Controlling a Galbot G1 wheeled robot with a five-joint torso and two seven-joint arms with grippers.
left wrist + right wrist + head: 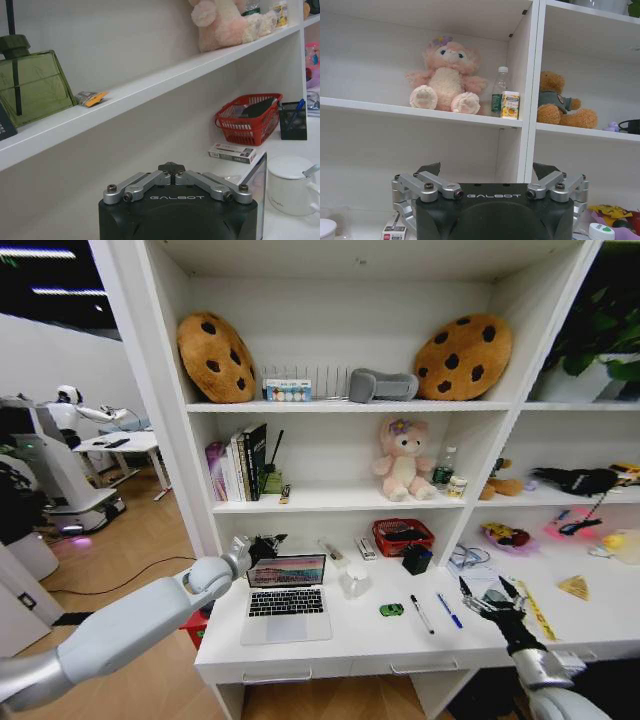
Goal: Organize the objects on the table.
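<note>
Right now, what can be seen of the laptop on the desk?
The laptop is slim and silver with a black keyboard. It lies flat on the white desk, lid open and tilted back, its screen lit with a pink and teal picture. The left gripper hovers at the lid's top left corner; contact cannot be told.

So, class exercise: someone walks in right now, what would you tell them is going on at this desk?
A two-armed robot is at a white desk with shelves above. Its left gripper, fingers shut, is beside the open silver laptop, near the screen's top left corner. Its right gripper hovers open at the desk's right end, holding nothing. A green toy car, a black pen and a blue pen lie loose on the desktop between them.
</note>
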